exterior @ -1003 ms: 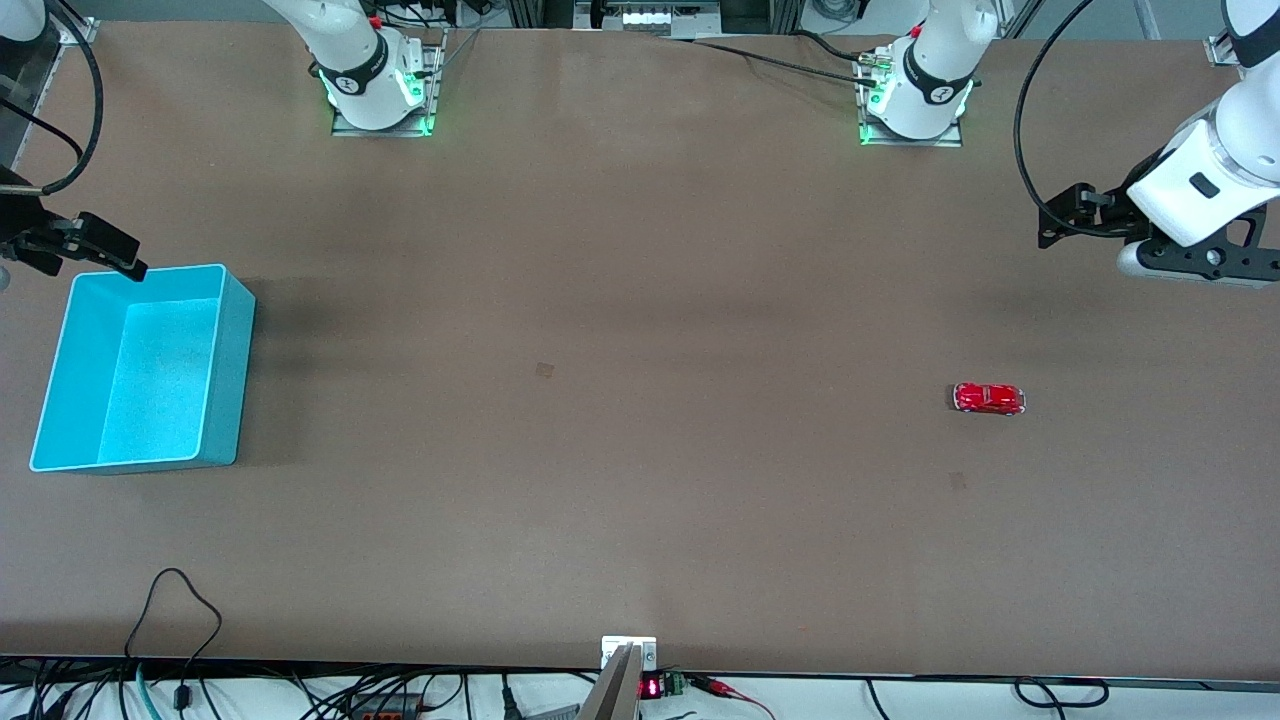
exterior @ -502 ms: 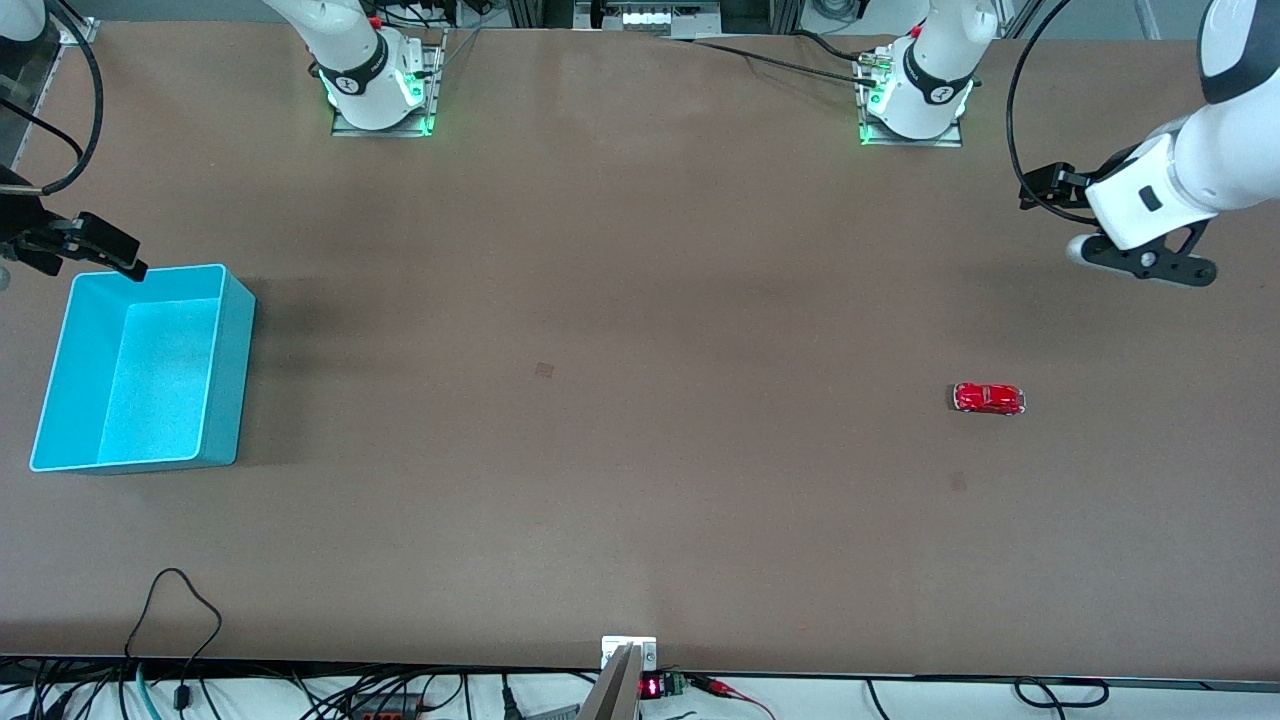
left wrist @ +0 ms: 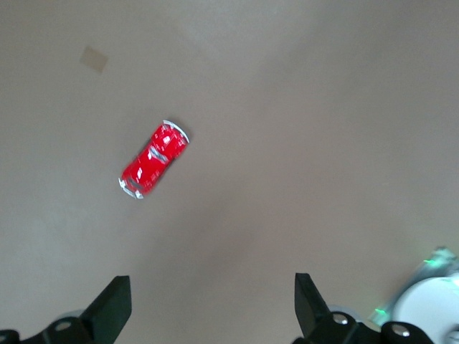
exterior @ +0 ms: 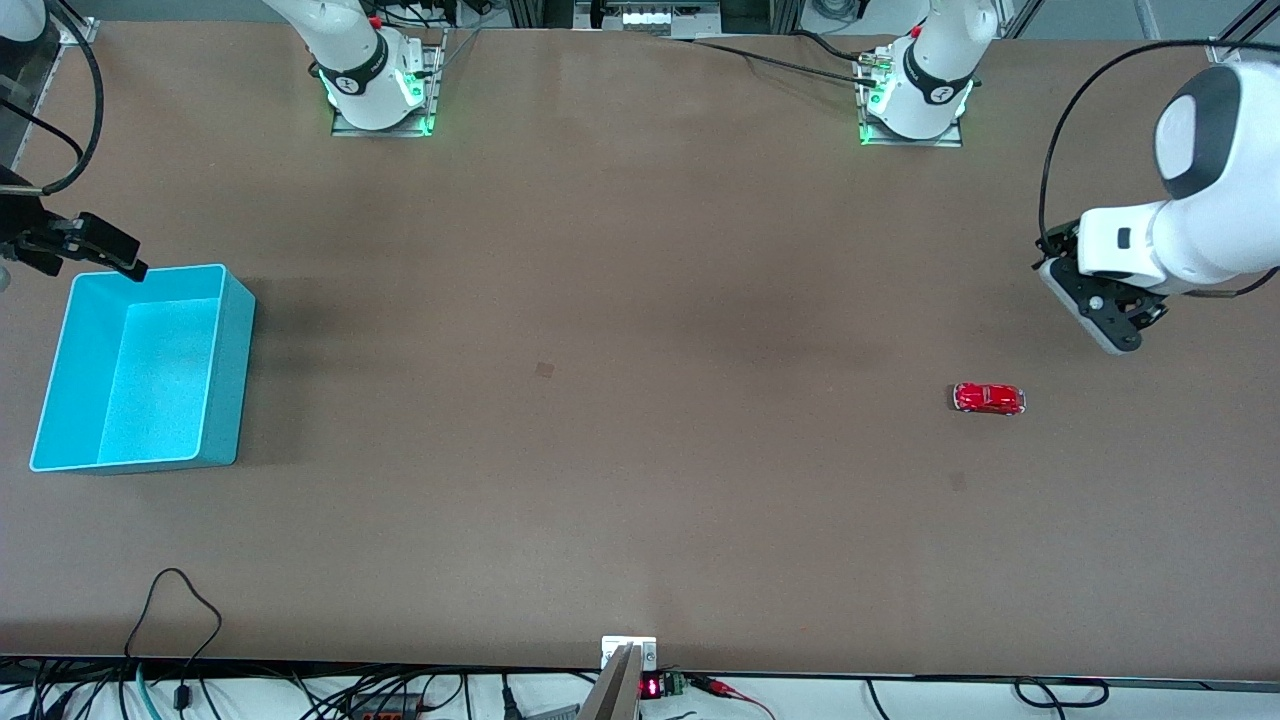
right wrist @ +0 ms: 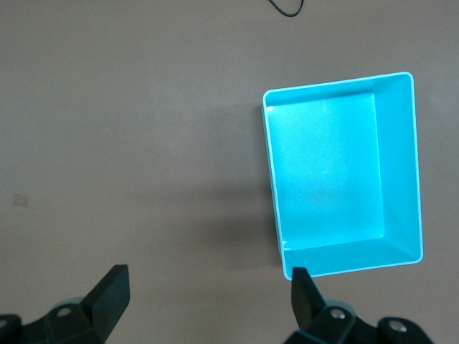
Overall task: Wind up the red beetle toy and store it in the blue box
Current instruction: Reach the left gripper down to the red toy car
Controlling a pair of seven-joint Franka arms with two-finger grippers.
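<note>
A: Where is the red beetle toy [exterior: 988, 398] sitting?

B: It is lying on the brown table [exterior: 640, 300], toward the left arm's end, with its wheels down and nothing touching it. In the left wrist view the red beetle toy [left wrist: 153, 159] is showing its roof and silvery bumpers.

A: And the left gripper [exterior: 1098, 315]?

B: It is hanging in the air over bare table near the toy, closer to the left arm's end, and not touching it. Its jaws are standing wide apart and holding nothing; both dark fingertips [left wrist: 115, 304] are showing in its wrist view.

A: What about the blue box [exterior: 60, 380]?

B: It is resting at the right arm's end of the table, well apart from the toy, with its inside bare.

A: And the right gripper [exterior: 85, 250]?

B: It is waiting over the table just beside the box's rim on the side toward the robots' bases. Its jaws are also spread apart, gripping nothing, as its fingertips [right wrist: 111, 290] are showing beside the blue box [right wrist: 398, 179].
</note>
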